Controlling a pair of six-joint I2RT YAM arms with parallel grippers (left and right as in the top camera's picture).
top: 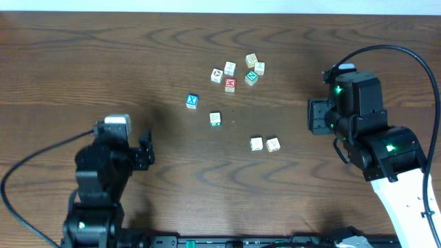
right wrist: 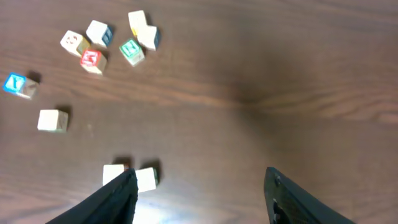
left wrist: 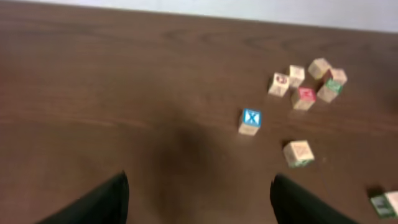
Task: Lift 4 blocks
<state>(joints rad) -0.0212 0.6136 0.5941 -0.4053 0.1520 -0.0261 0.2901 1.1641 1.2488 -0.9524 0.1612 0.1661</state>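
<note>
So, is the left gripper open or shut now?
Open: in the left wrist view the left gripper shows fingers far apart, bare table between them, nothing held.

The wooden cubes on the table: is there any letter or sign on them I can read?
"X", white, on the blue block.
"N" or "Z", white, on the green-faced cube, depending on how it's turned.
Red-faced cube, cream blocks: marks too blurred to read.
No other text shows.
</note>
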